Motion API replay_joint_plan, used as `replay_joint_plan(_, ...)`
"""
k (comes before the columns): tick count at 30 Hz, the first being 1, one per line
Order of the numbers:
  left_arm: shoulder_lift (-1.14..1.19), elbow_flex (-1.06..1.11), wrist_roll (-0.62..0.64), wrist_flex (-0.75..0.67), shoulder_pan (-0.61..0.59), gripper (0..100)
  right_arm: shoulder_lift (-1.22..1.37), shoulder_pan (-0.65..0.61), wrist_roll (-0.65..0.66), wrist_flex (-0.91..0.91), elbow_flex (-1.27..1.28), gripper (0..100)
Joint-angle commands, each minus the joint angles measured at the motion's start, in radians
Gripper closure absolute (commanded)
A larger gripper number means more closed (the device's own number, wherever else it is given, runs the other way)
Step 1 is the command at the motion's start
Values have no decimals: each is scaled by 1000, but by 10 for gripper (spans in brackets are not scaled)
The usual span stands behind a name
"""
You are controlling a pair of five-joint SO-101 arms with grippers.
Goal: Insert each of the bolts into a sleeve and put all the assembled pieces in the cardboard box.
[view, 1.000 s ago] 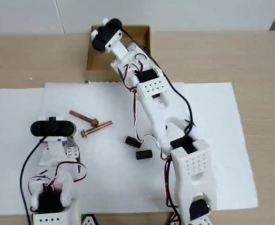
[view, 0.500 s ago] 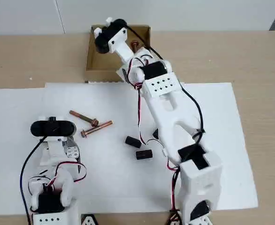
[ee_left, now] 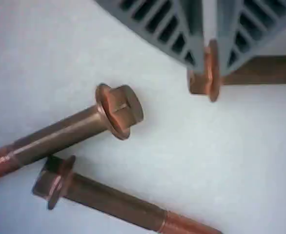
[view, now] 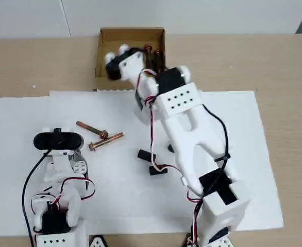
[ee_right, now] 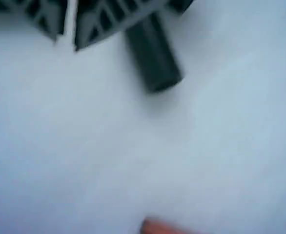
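Two copper bolts [view: 91,127] [view: 105,141] lie on the white paper, and they show up close as the upper bolt [ee_left: 74,129] and the lower bolt [ee_left: 109,197]. My left gripper [ee_left: 210,63] is shut on a third bolt [ee_left: 204,80] at its flange, beside the two loose ones. Three black sleeves [view: 146,155] [view: 158,170] rest mid-paper. My right gripper [ee_right: 67,39] hangs shut over the paper, with a sleeve [ee_right: 153,56] beside its fingers and nothing between them. In the cardboard box [view: 110,49] two copper pieces lie at the right wall.
The right arm [view: 187,123] stretches diagonally across the paper [view: 27,118] from the near right edge to the box's front. The left arm [view: 58,140] stands at the near left. Bare wooden table [view: 274,62] surrounds the paper.
The right arm has drawn back a little toward the paper, uncovering more of the box's inside. The left arm has not moved.
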Motion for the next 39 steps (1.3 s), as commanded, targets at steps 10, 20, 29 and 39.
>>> replay_joint_plan(10,-9,-4,-3,2,-8,994,-68,-21,146,42,163,992)
replay_joint_plan(20,-9,-4,-3,2,-9,994,-59,-114,176,-13,250,843)
replay_joint_plan(29,-9,-4,-3,2,-9,994,-59,-136,176,-134,434,843)
replay_joint_plan(39,-9,-4,-3,2,-9,994,-58,-136,176,-289,551,845)
